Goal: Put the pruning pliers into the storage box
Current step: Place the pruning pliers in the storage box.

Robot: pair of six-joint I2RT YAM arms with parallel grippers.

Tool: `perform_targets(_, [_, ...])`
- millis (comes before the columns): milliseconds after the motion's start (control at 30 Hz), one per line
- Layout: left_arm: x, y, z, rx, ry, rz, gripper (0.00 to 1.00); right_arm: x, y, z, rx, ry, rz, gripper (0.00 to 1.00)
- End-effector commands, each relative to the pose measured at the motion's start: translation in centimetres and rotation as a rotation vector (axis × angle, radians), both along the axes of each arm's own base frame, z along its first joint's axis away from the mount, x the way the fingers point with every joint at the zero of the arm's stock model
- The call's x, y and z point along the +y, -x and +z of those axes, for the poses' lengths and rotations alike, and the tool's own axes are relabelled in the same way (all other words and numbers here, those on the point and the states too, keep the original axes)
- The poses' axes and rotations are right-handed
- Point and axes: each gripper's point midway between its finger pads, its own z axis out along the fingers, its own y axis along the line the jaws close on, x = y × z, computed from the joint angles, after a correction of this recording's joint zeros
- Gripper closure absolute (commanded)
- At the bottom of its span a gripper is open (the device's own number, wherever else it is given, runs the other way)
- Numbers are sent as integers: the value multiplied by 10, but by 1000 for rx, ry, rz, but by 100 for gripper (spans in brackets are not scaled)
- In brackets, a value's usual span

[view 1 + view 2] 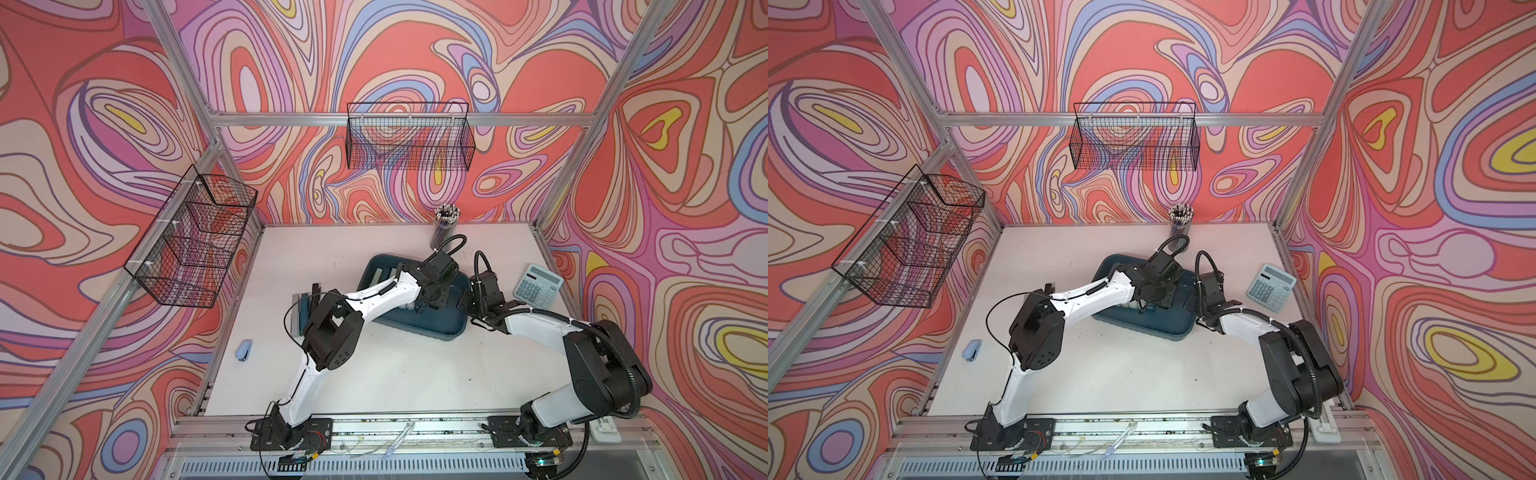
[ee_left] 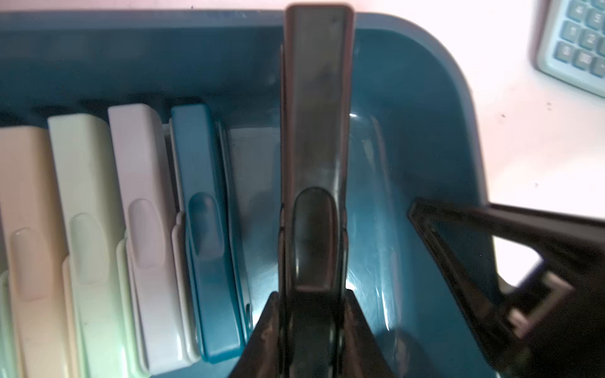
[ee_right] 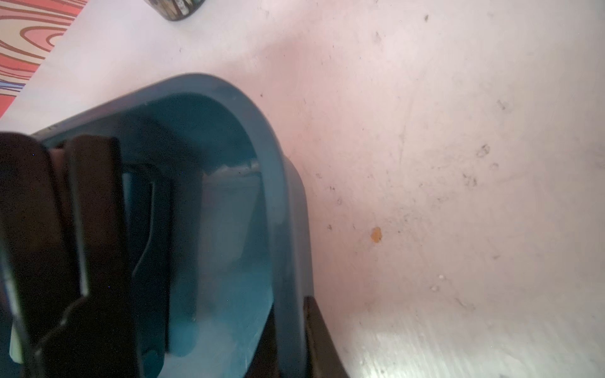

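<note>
The dark teal storage box (image 1: 432,328) lies mid-table, right of centre. In the left wrist view my left gripper (image 2: 312,304) is shut on a black pruning pliers (image 2: 316,147), held lengthwise above the box floor (image 2: 409,163). Beside it in the box lie beige (image 2: 29,212), mint (image 2: 88,196), grey (image 2: 144,196) and teal pliers (image 2: 203,212) in a row. More pliers (image 1: 301,307) lie side by side on the table left of the box, partly hidden by my left arm. My right gripper (image 3: 291,314) is shut on the box's rim (image 3: 281,196) at its right end.
A pale calculator (image 1: 538,286) lies right of the box and a cup of pencils (image 1: 445,224) stands behind it. A small pale blue object (image 1: 243,351) rests near the table's left edge. Black wire baskets hang on the left wall (image 1: 195,237) and back wall (image 1: 409,137).
</note>
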Motion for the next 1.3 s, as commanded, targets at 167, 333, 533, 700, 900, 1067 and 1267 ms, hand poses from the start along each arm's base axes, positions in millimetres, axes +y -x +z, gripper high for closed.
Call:
perform_targets(167, [0, -11, -20, -4, -54, 64, 83, 13, -15, 34, -119, -114, -15, 90])
perform_targets(333, [2, -12, -31, -1, -80, 73, 79, 12, -13, 33, -119, -116, -18, 89])
perform_targets(533, [1, -14, -40, 1, -96, 78, 76, 12, -12, 32, -112, -118, -16, 89])
perform_targets(700, [5, -17, -46, -3, -114, 89, 73, 12, -10, 31, -109, -119, -17, 89])
perform_targets(900, [8, -22, -44, -12, -115, 96, 67, 11, -8, 30, -103, -115, -16, 87])
perform_targets(1067, [4, -24, -32, -31, -95, 84, 63, 9, -7, 32, -98, -91, -6, 82])
perform_targets(1267, [-2, -26, 6, -81, -34, 51, 59, 2, -8, 40, -94, -5, 14, 75])
